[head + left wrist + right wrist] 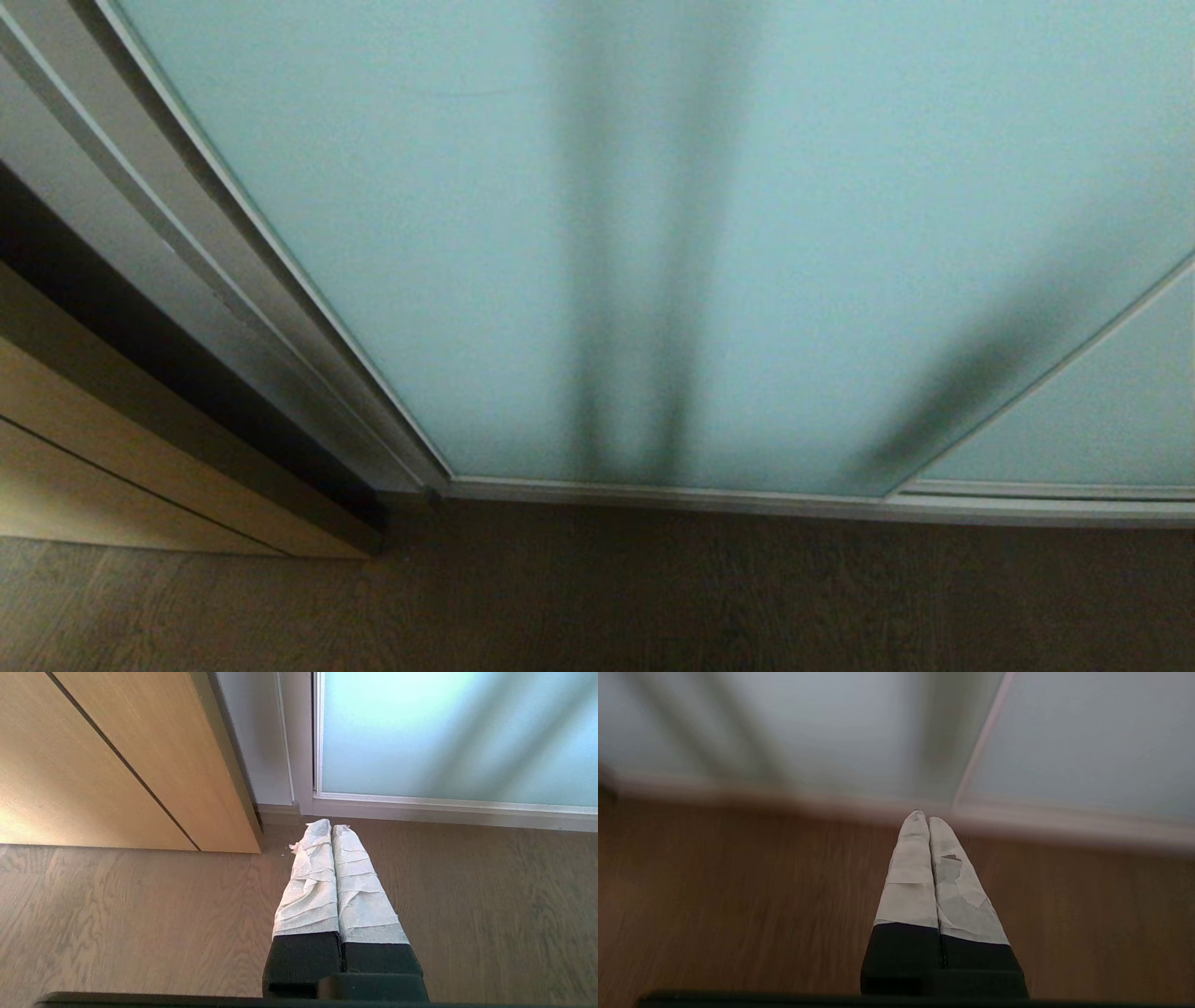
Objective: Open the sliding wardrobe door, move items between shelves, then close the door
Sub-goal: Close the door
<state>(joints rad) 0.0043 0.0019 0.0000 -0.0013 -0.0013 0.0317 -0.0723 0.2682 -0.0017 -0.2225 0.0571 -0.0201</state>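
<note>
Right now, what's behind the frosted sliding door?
Only dark upright shadows show through the sliding wardrobe door, which is shut across the view. The frosted glass hides the shelves and anything on them. A second panel overlaps at the right.

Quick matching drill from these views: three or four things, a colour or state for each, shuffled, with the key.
Things:
1. sliding wardrobe door
2. wooden panel
3. floor
4. left gripper

Colour or state:
A. grey-brown wood grain
B. shut, fingers wrapped in white tape
C. frosted pale blue-green glass, closed to the frame at the left
D. tan, with a thin dark seam

Pairs: 1-C, 2-D, 3-A, 4-B
</note>
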